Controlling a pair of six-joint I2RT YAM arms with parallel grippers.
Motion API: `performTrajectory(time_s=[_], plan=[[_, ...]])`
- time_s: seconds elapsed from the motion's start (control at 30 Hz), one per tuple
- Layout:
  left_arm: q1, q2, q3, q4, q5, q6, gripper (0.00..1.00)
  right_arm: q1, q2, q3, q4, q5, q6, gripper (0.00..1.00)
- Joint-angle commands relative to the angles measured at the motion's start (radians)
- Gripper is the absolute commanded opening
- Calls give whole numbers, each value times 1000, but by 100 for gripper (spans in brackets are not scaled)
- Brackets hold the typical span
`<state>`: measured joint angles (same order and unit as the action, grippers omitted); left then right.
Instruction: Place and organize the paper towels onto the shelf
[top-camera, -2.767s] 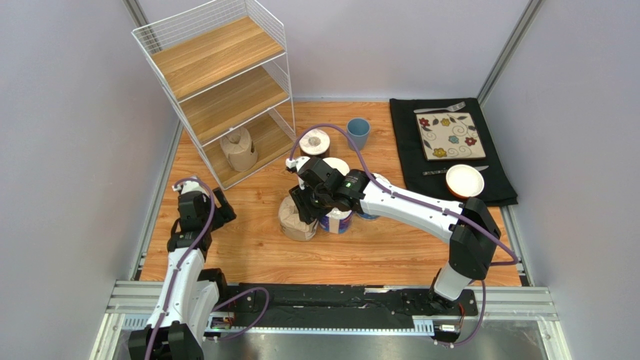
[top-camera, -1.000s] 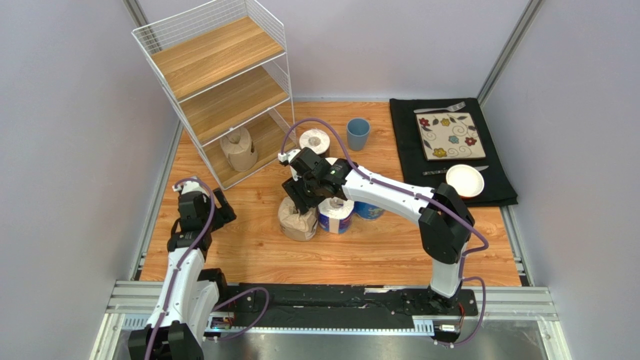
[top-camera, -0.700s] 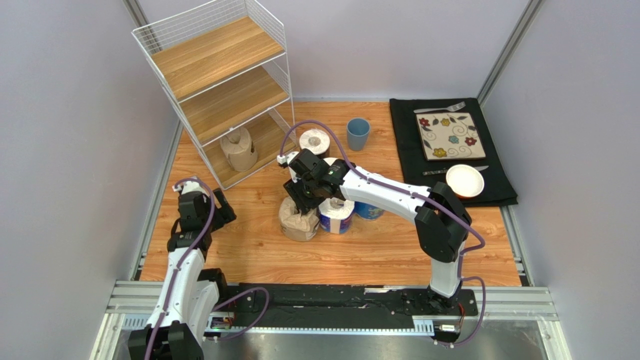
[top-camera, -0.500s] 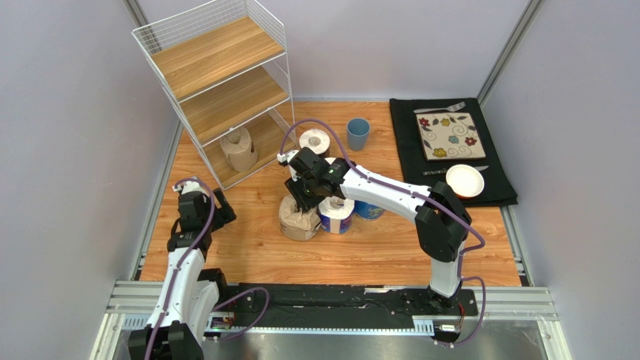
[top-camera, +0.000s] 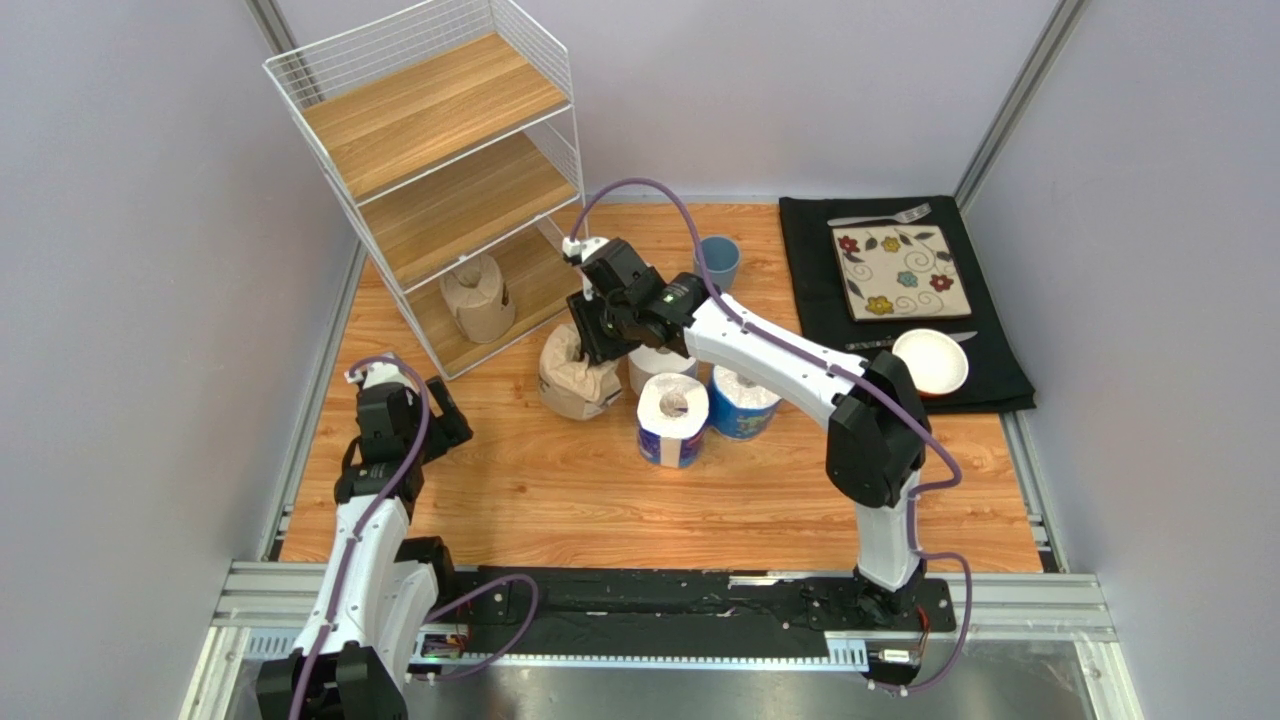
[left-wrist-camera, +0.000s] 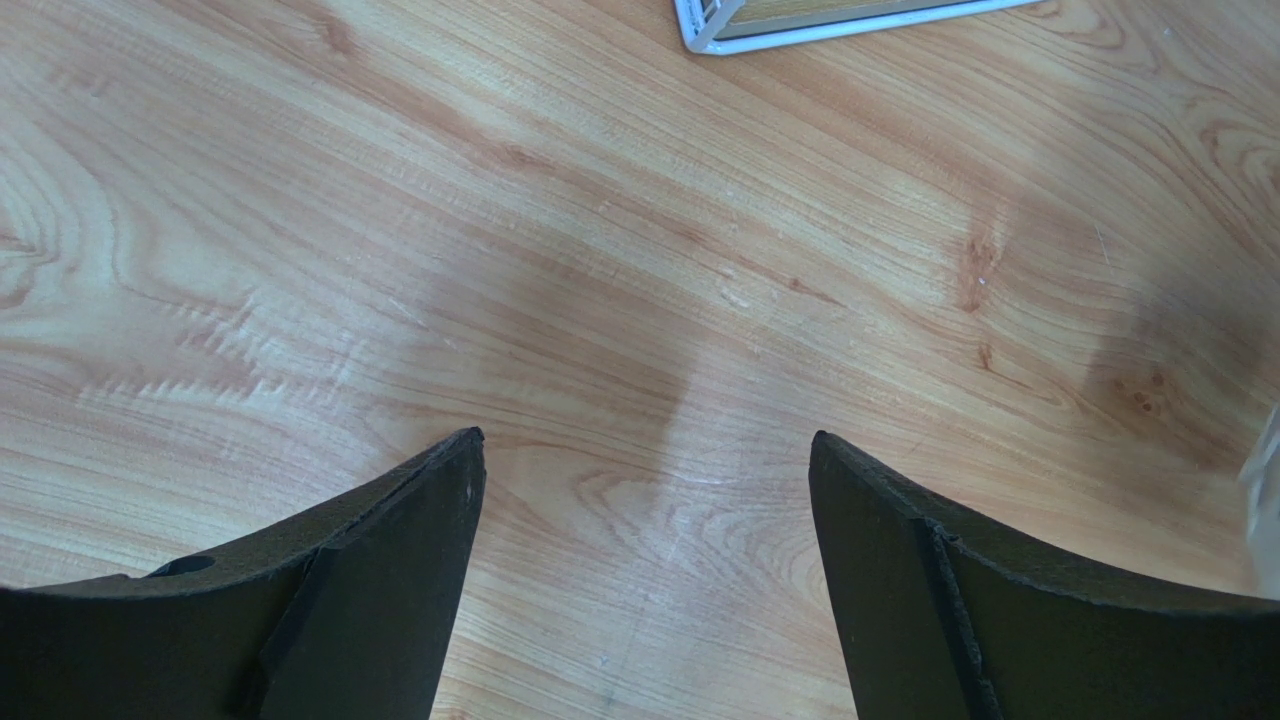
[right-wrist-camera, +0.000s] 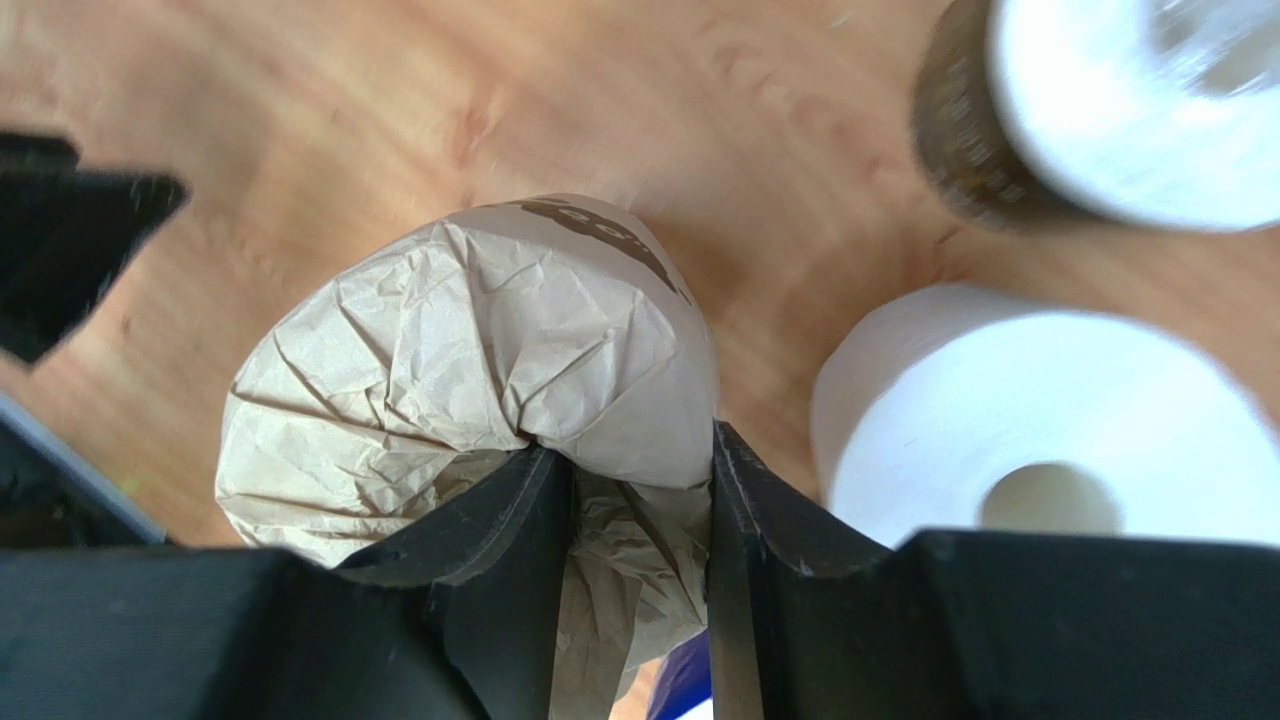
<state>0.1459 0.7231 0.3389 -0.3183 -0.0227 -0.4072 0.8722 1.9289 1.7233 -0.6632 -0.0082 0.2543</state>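
Observation:
My right gripper (top-camera: 598, 327) is shut on the crumpled top of a brown paper roll (top-camera: 576, 378), which hangs a little in front of the shelf (top-camera: 436, 158). In the right wrist view the fingers (right-wrist-camera: 511, 518) pinch the brown roll (right-wrist-camera: 451, 345). A second brown roll (top-camera: 478, 297) stands on the bottom tier. Two blue-wrapped rolls (top-camera: 672, 422) (top-camera: 742, 402) and a plain white roll (top-camera: 661, 365) stand on the table. The dark-wrapped roll (right-wrist-camera: 1037, 105) shows in the wrist view beside the white roll (right-wrist-camera: 1037, 428). My left gripper (top-camera: 428, 414) is open and empty.
A blue cup (top-camera: 720, 258) stands behind the right arm. A black mat (top-camera: 819, 323) at the right holds a flowered plate (top-camera: 899, 272), a white bowl (top-camera: 929, 362) and cutlery. The left wrist view shows bare wood and the shelf's foot (left-wrist-camera: 842, 18).
My right gripper has carried the brown roll away from the blue rolls, back and left toward the shelf. The left arm has not moved.

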Motion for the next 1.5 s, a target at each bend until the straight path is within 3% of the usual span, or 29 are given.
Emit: performTrajectory(time_s=[0.0,0.2,0.43,0.73,1.47], plan=[[7,1,-5,4,12,-7,88,-9,65,157,82,135,40,33],[7,-2,-6,-1,9,-7,88,-18,137,242,183,218,45,33],[7,1,-6,4,13,-7,88,-24,197,231,368,309,-99,33],[7,21,-1,12,15,-8,88,-64,271,262,530,320,-93,33],[7,19,-5,13,37,-13,88,-62,466,452,608,309,-98,35]])
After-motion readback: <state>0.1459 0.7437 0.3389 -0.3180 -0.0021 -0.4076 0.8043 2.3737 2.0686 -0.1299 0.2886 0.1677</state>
